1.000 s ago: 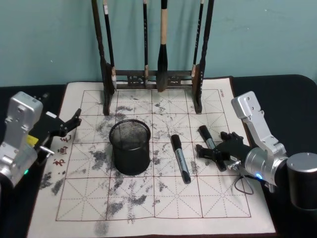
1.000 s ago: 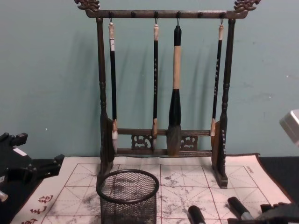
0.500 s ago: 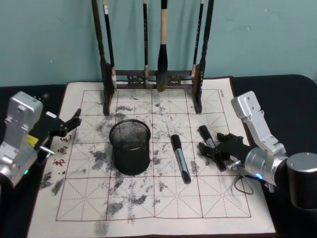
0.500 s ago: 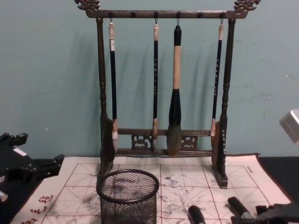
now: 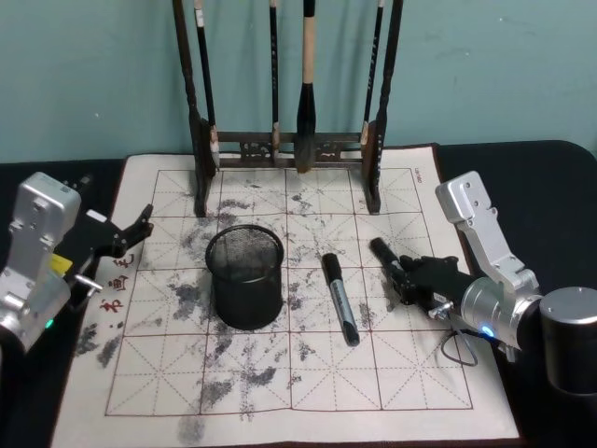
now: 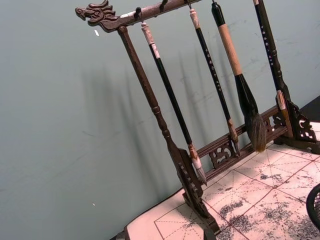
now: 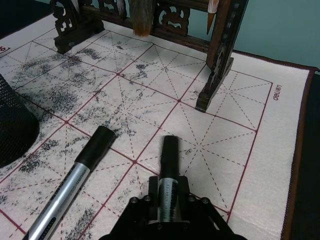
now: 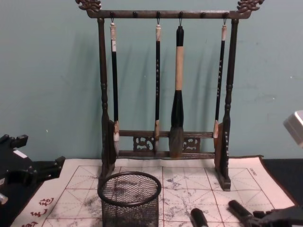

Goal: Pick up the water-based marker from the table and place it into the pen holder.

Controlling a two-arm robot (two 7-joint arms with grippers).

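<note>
**Right of centre: marker gripped, transfer outstanding**

Right tool [image 5: 407, 280] is clamped on the water-based marker [image 5: 384, 254], whose cap points to the upper left. Whether it is clear of the gridded mat [image 5: 410, 373] cannot be told. Pen holder [image 5: 244, 277] stands left of centre, no pen inside. Second marker [image 5: 340, 300] lies between them. Left tool [image 5: 131, 235] is parked at frame left, jaws apart. Judged remaining: lift, carry, drop.

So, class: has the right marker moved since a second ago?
Yes, slightly. The right marker, held in the right claw, has swung its cap end left, toward the pen holder.
</note>
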